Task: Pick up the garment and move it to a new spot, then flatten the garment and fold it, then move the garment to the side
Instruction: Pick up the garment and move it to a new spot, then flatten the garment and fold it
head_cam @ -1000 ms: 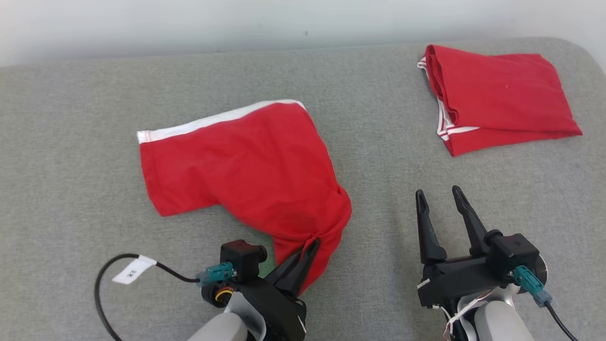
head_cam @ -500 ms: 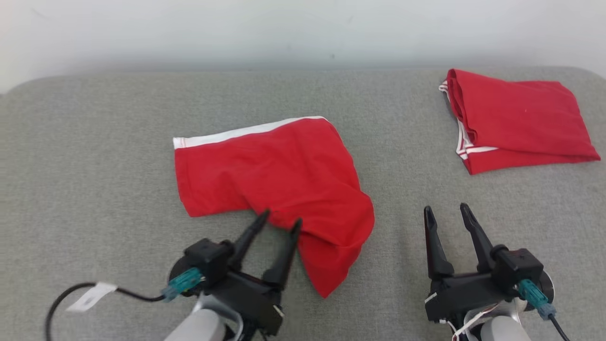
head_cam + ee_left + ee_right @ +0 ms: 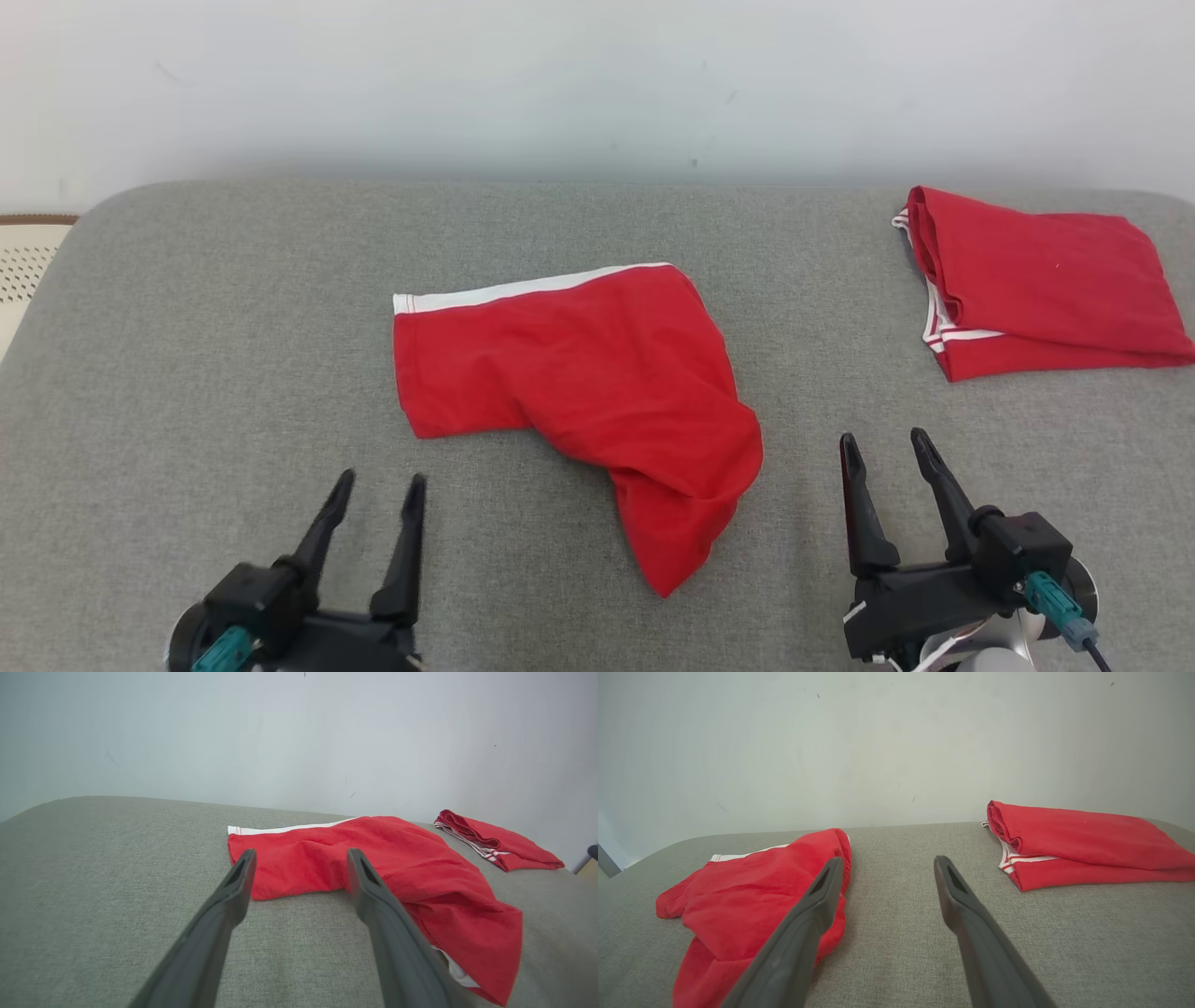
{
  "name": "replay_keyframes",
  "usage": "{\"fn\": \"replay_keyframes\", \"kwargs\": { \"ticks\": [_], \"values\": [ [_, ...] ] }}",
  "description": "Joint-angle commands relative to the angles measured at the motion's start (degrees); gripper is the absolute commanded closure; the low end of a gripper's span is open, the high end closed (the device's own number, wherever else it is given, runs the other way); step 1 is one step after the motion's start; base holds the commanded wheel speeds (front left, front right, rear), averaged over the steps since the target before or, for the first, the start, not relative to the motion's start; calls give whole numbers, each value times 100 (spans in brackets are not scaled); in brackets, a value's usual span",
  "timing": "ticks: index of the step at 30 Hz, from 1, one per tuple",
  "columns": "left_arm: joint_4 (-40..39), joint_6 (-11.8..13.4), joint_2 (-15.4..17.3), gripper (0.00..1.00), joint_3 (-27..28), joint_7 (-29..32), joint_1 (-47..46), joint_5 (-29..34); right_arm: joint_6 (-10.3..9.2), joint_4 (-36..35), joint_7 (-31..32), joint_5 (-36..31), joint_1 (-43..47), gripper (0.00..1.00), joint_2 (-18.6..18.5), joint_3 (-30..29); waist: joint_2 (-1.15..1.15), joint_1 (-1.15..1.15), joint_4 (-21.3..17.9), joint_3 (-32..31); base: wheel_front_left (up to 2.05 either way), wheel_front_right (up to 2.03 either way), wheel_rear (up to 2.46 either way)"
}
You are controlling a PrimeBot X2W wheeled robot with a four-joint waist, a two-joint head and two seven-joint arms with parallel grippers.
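Wide grey padded bench [image 3: 187,355] in front of me, and its woven cover looks grippy. If I drag cloth across it while flattening, I expect bunching rather than sliding.

The loose red garment [image 3: 569,373] lies mid-bench, its white band [image 3: 523,287] along the far edge and its near-right end rumpled into a thick lump that tapers to a point toward me. That lump is my worry. Pinch there and I'd likely catch several layers at once, so it lifts as a wad and never spreads flat.

Far right, the folded red garment [image 3: 1036,280] sits well apart. It's the same colour, though, so a careless sweep that way could knock it or send me after the wrong piece.

Both sets of jaws stand spread wide, released, nothing in them. The left jaws hover near me, left of the loose garment and clear of the cloth, tips aimed at its near-left edge. The right jaws hover over bare bench just right of the rumpled end, between the two red pieces, touching neither.
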Motion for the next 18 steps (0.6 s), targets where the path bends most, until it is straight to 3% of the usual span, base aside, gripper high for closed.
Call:
{"fn": "replay_keyframes", "kwargs": {
  "ticks": [1,10,18],
  "values": [
    [-17,45,54,0,138,-30,214,106,1,-5,13,-4,104,0,-1,10,0,1,24,-29,0,0,0],
    [105,-168,-17,0,657,-30,606,264,1,-26,56,23,101,0,-1,61,0,1,25,-42,0,0,0],
    [492,-530,103,0,590,100,-54,252,1,-52,60,46,-75,0,-1,165,0,1,-249,251,0,0,0]
  ]
}}
